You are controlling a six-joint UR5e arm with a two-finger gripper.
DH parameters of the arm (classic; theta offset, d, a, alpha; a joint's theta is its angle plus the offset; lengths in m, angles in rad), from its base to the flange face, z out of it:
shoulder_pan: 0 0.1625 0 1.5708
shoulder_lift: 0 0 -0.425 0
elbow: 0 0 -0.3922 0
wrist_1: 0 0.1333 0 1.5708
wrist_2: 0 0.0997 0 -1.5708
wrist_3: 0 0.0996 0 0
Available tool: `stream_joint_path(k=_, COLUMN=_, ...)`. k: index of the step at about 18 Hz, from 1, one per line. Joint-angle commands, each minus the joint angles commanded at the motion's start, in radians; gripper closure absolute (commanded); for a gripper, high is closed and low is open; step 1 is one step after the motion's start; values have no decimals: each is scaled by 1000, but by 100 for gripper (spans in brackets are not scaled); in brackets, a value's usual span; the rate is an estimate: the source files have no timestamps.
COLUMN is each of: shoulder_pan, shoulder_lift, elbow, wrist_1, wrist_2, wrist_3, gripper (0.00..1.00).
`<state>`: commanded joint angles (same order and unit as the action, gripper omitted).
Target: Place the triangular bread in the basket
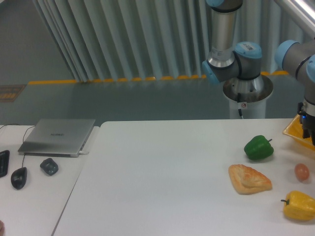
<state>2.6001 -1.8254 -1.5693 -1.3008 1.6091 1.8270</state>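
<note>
Four loose items are gathered at the lower right of the frame on the white table (162,172): a flat, golden-brown, flaky triangular bread (249,179), a glossy green bell pepper (258,148) just above it, a small brownish egg (301,172) to its right, and a yellow bell pepper (299,205) at the bottom right corner. The bread is seen lying flat and untouched, apart from its neighbours, so nothing has yet been gripped. The bright yellow-orange plastic basket (294,132) is cut off by the right edge, only its near corner being shown. The dark two-finger gripper (307,129) hangs at the right edge over that basket corner; whether its fingers are spread or closed cannot be told, since it is partly out of frame.

Open tabletop is left to the left of and below the bread, so an approach from above seems unobstructed, though the green pepper sits close on the upper side. The short path towards the basket is judged to pass between the green pepper and the egg. A silver laptop (58,137), a black mouse (19,177) and a small dark object (48,166) lie well apart at the left.
</note>
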Motion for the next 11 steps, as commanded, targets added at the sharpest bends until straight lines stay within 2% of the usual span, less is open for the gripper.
stream_joint_path(k=6, shoulder_pan=0, shoulder_lift=3, elbow=-3, wrist_1=0, wrist_2=-66, wrist_3=2, gripper=0)
stream_joint_path(k=11, shoulder_pan=3, shoulder_lift=-2, elbow=-6, wrist_1=6, wrist_2=-60, wrist_3=-14, gripper=0)
